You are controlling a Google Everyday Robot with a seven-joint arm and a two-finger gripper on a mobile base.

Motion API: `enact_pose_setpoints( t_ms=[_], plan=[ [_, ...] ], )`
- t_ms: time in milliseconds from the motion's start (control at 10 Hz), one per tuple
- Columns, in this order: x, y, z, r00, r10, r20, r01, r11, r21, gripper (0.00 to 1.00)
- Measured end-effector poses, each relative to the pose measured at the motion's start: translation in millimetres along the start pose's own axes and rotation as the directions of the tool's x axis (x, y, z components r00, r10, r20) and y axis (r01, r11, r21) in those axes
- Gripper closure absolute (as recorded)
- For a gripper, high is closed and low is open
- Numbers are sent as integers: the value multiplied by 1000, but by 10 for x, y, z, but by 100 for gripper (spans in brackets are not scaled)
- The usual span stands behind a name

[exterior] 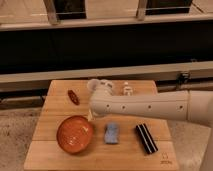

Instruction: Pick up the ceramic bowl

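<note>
One round ceramic bowl [74,134] sits mouth-up; gripper [92,115] hangs beside its rim, closure cannot be told.

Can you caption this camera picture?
White robot gripper above wooden table, just beyond the wide glossy orange-red ceramic bowl.

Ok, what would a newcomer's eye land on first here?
The thick white arm spanning the wooden table from the right, with its gripper at the left end, over the table's back middle. Next comes the glossy orange-red ceramic bowl at front left, nearer the camera than the gripper.
</note>
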Motion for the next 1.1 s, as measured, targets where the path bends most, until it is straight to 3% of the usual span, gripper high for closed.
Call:
enact_pose_setpoints(
  t_ms=[1100],
  plan=[
    [-21,-144,469,993,-111,26,110,993,35,20]
  ],
)
